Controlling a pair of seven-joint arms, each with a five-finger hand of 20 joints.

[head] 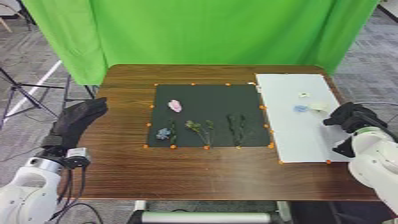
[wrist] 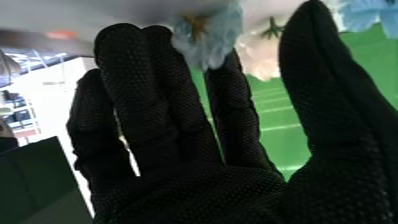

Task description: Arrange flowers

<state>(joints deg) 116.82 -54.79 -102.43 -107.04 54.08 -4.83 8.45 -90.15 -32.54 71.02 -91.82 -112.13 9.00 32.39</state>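
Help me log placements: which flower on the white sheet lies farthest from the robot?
The small white flower; the blue flower and the cream flower, side by side, lie nearer the robot.

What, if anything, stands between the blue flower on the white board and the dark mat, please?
Nothing visible stands between the blue flower and the dark mat; a small orange marker sits at the mat's near edge. The right hand is on the flower's other side, so it seems out of that path.
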